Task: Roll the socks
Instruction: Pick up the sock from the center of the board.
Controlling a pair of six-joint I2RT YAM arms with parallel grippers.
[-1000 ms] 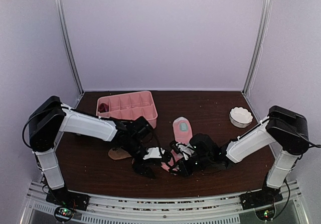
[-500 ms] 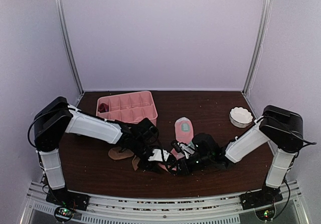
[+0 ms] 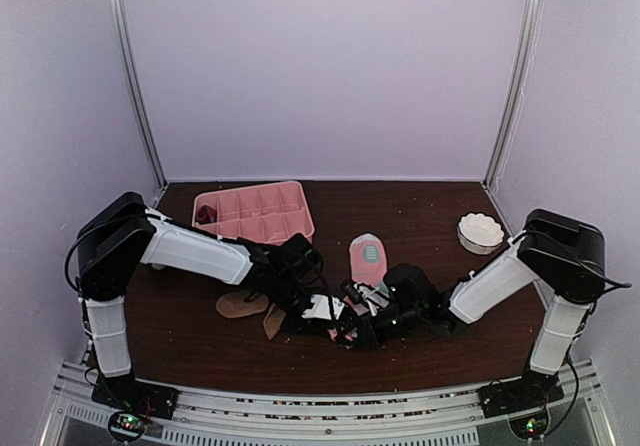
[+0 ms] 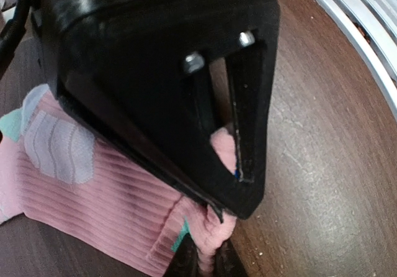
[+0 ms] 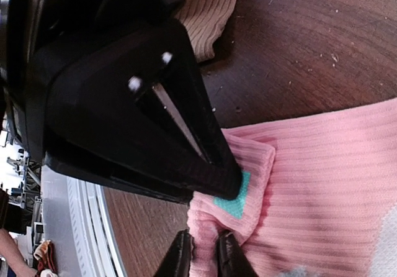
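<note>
In front of the pink tray [image 3: 262,233], both grippers meet on one pink sock [image 4: 111,196].
The left gripper [image 4: 224,153] pinches its folded end; whether the right gripper [image 5: 218,160] grips the fold is unclear. The pink sock's far end lies right of the tray, tan socks [image 3: 240,305] before it.

Bearings from table centre, seen from above. Pink tray [image 3: 255,216] blocked 10 o'clock. White bowl [image 3: 480,232] stood at 2 o'clock, near the right edge. Bare table [image 3: 420,201] lay open from 11 to 1. At 6 o'clock left gripper [image 3: 336,318] and right gripper [image 3: 354,324] met tip to tip on a pink sock [image 4: 111,190], no passage between. Forearms barred 8 and 4. Tan socks [image 3: 242,304] lay flat at 8, beside the left forearm.
</note>
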